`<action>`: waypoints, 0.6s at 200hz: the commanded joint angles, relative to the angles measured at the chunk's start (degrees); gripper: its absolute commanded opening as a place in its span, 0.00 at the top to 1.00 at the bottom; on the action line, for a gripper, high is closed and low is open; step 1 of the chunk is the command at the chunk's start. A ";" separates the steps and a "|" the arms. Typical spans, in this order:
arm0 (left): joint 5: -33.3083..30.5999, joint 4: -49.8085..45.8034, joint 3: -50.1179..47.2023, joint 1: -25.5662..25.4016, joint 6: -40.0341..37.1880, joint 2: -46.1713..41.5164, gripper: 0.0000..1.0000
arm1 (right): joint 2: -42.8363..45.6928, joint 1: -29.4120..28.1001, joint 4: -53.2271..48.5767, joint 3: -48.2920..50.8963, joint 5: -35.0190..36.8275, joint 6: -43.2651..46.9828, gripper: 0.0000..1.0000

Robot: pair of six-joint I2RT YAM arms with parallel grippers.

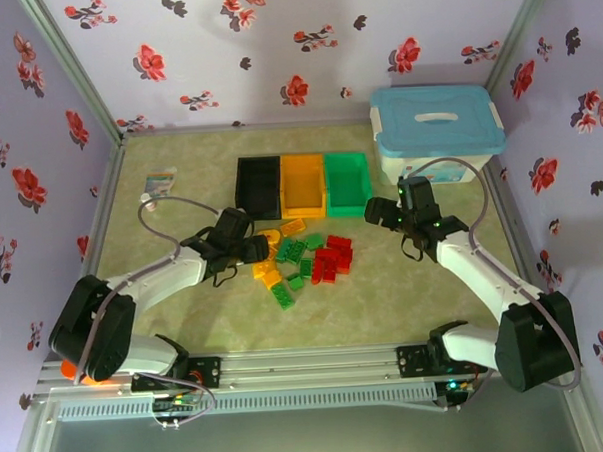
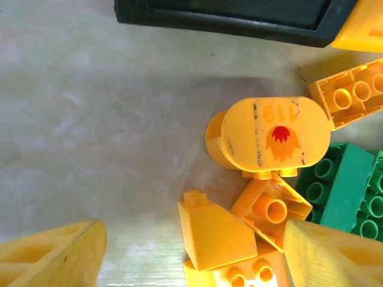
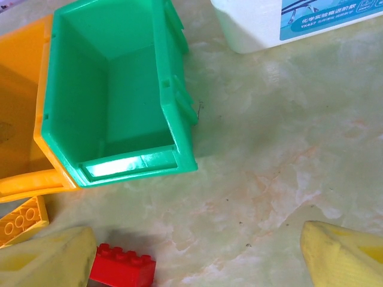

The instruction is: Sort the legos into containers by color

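- The tabletop (image 1: 385, 302) is pale green with a marble pattern, closed in by lilac walls with red flowers. A white box with a blue lid (image 1: 435, 130) stands at the far right.
- The containers sit in one row at the far middle: black bin (image 1: 257, 183), orange bin (image 1: 303, 183), green bin (image 1: 347, 181). The green one looks empty inside.
- The legos (image 1: 303, 258) lie in a loose heap just in front of the bins; none seems sorted yet.
- The left gripper (image 2: 191, 257) is low over the heap's left edge, jaws wide and holding nothing. A sloped orange-yellow brick (image 2: 212, 236) lies between them, touching its neighbours, with an orange cylinder (image 2: 269, 134) just beyond.
- The right gripper (image 3: 191, 257) is near the green bin, jaws wide and empty, a red brick (image 3: 122, 266) just beside one finger.
- To pick well, I think the left jaws should centre on the sloped brick and close on its flat sides, not the slope, then lift straight up so the neighbours are not dragged.
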State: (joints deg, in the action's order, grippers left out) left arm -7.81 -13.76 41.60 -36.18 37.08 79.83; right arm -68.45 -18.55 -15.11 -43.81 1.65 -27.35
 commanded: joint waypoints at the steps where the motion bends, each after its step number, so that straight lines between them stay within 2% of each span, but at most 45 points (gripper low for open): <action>1: 1.15 -0.02 -0.54 -0.36 2.42 1.66 0.24 | 1.37 -0.73 -0.63 0.75 -0.22 -1.11 0.12; 120: 2.18 2.36 0.27 -0.38 4.59 7.59 0.37 | 1.68 -1.08 0.20 2.04 -0.24 -2.42 0.14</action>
State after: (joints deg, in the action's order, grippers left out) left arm -5.91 -10.48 41.58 -36.18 40.64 85.93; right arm -67.96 -19.16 -15.07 -42.70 1.48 -28.64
